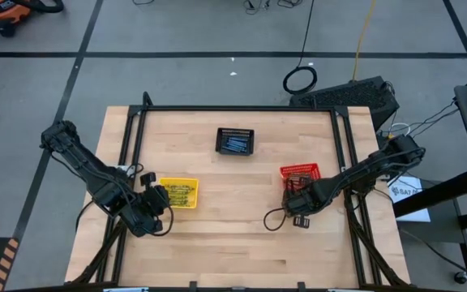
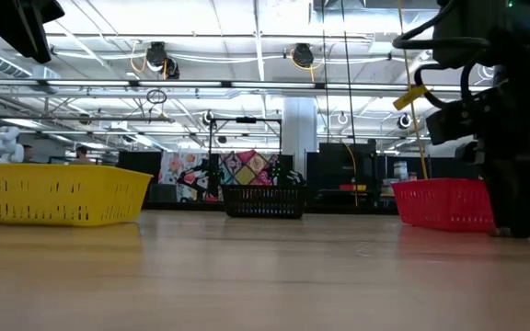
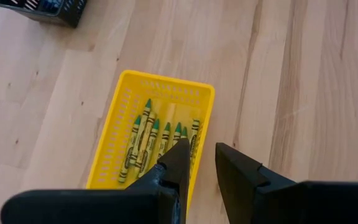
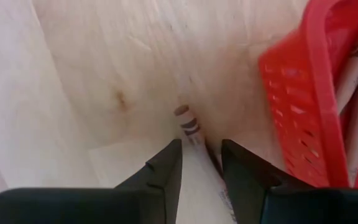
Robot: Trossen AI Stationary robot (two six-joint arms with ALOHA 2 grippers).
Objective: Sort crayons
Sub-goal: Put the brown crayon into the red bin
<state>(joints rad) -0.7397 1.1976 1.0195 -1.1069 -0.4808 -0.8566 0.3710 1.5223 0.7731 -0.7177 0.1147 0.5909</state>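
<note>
Working down from the wooden table [image 1: 233,243], we note three mesh baskets on it: a yellow basket [image 1: 179,192] near the left arm, a black basket [image 1: 235,141] toward the far edge, and a red basket [image 1: 300,173] by the right arm. Green-and-yellow crayons [image 3: 157,140] lie packed side by side in the yellow basket; bluish ones fill the black basket; brownish ones show over the red basket's rim in the right wrist view. One loose crayon [image 4: 189,122] lies flat on the bare wood just beside the red basket, not in it. The right gripper [image 4: 202,163] sits low over that crayon, fingers slightly spread with the crayon running between them; we cannot confirm contact yet. The left gripper [image 3: 199,165] hangs above the near end of the yellow basket, fingers parted a little and empty. We judge the crayon light, stiff, round and paper-wrapped, so prone to roll or to snap under a hard squeeze; the best hold looks to be across the wrapped middle, fingers square to its length.
</note>
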